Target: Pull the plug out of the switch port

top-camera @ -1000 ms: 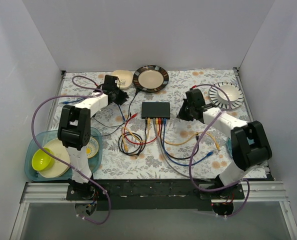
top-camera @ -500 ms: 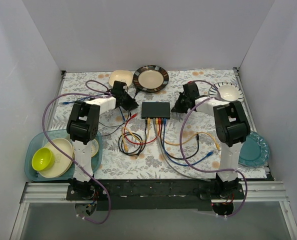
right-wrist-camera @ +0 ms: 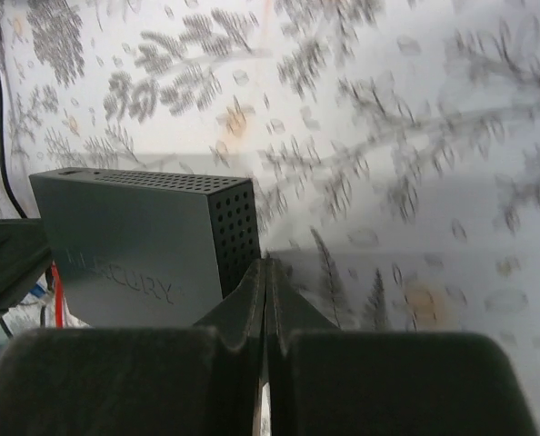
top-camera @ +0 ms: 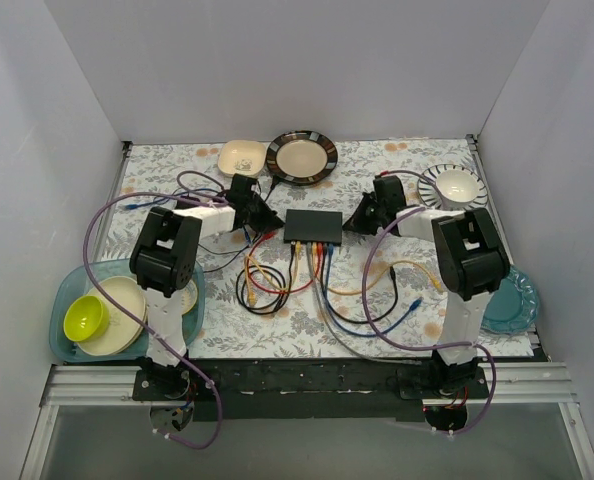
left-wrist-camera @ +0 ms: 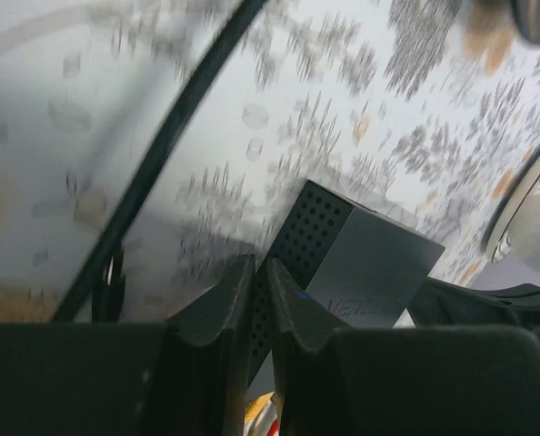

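Coloured cables (top-camera: 277, 285) looped over the flowered table (top-camera: 227, 325) up to plugs (top-camera: 314, 243) in the near edge of the switch (top-camera: 312, 226), mid-table, flanked by the left hand (top-camera: 267, 220), fingers nearly together on nothing, and the right hand (top-camera: 355, 220), fingers pressed together.

The switch (top-camera: 313, 226) sits mid-table — cables (top-camera: 315, 250) spread before it, a plate (top-camera: 301, 156) behind.
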Robot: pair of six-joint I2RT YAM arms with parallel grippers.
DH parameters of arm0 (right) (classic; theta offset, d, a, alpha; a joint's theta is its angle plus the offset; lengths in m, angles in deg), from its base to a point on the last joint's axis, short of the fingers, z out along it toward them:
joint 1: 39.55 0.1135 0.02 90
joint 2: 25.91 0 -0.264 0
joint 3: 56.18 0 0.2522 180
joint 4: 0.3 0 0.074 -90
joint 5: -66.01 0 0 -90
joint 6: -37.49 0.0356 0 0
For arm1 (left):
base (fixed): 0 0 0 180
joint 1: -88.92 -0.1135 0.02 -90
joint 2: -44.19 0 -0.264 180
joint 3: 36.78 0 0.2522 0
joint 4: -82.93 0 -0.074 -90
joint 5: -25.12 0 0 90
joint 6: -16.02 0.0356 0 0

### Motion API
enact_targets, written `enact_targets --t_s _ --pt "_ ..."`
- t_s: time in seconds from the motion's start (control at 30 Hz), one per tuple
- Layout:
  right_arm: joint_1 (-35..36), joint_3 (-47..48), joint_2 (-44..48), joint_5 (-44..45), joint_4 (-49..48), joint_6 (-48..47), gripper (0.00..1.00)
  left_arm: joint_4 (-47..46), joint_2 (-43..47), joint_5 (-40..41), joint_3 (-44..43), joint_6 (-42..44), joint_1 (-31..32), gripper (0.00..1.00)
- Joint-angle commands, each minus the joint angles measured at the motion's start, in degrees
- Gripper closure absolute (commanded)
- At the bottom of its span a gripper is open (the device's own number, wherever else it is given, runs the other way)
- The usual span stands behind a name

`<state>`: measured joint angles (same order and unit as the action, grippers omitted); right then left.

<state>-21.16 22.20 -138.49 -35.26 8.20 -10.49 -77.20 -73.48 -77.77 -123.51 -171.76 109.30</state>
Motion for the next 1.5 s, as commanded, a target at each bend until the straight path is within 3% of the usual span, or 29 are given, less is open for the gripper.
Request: enact_targets --t_s 0.0,0.23,0.37,0.5,0.67,0.77,0.9,0.97,1.27,1.33,1.37,1.4,1.47 --pt "3.0 -9.7 5.9 -3.5 0.2 0.8 0.99 1.3 7.9 -4.2 6.3 -1.5 4.6 0.88" --pt "4.5 -18.1 13.3 -2.9 0.5 0.1 0.99 2.8 18.3 -0.9 15.8 -2.9 6.0 0.88" --pt "4.5 -17.2 14.4 -1.4 2.3 -1.1 0.99 4.8 22.7 6.3 19.0 -4.1 5.9 0.83" --pt "4.5 -12.9 17.7 3.2 8.8 -3.5 0.99 8.0 25.3 11.0 16.9 -3.5 3.9 0.59" --pt "4.6 -14.5 29.1 7.2 13.6 -5.5 0.92 10.5 29.7 15.1 14.0 -0.4 3.4 0.48" --pt "5.3 -20.4 35.7 3.5 12.3 -5.5 0.88 8.3 30.6 9.0 14.0 0.4 3.8 0.50" --pt "7.4 -28.4 40.7 -0.2 10.2 -4.4 0.99 4.7 27.3 -0.2 14.5 0.3 6.7 0.55" --pt "8.8 -32.1 41.5 -1.5 8.7 -3.6 0.99 3.8 24.4 -3.1 13.8 0.3 8.0 0.57" --pt "11.2 -35.8 35.9 -4.9 0.3 -1.0 0.99 0.9 14.1 -17.1 6.4 2.0 9.1 0.59" --pt "11.2 -36.1 34.1 -5.9 -1.2 -0.3 0.92 -0.1 12.5 -19.8 5.6 2.0 9.3 0.59" --pt "11.2 -36.6 33.7 -6.2 -3.7 1.1 0.87 -0.4 11.0 -21.1 5.5 1.9 9.6 0.59" --pt "11.2 -37.1 33.5 -6.5 -5.0 1.9 0.74 -0.5 10.2 -23.0 5.1 1.5 9.7 0.60" --pt "11.2 -39.1 32.8 -7.0 -9.6 4.3 0.66 -1.1 8.9 -24.0 5.2 1.4 10.0 0.60"
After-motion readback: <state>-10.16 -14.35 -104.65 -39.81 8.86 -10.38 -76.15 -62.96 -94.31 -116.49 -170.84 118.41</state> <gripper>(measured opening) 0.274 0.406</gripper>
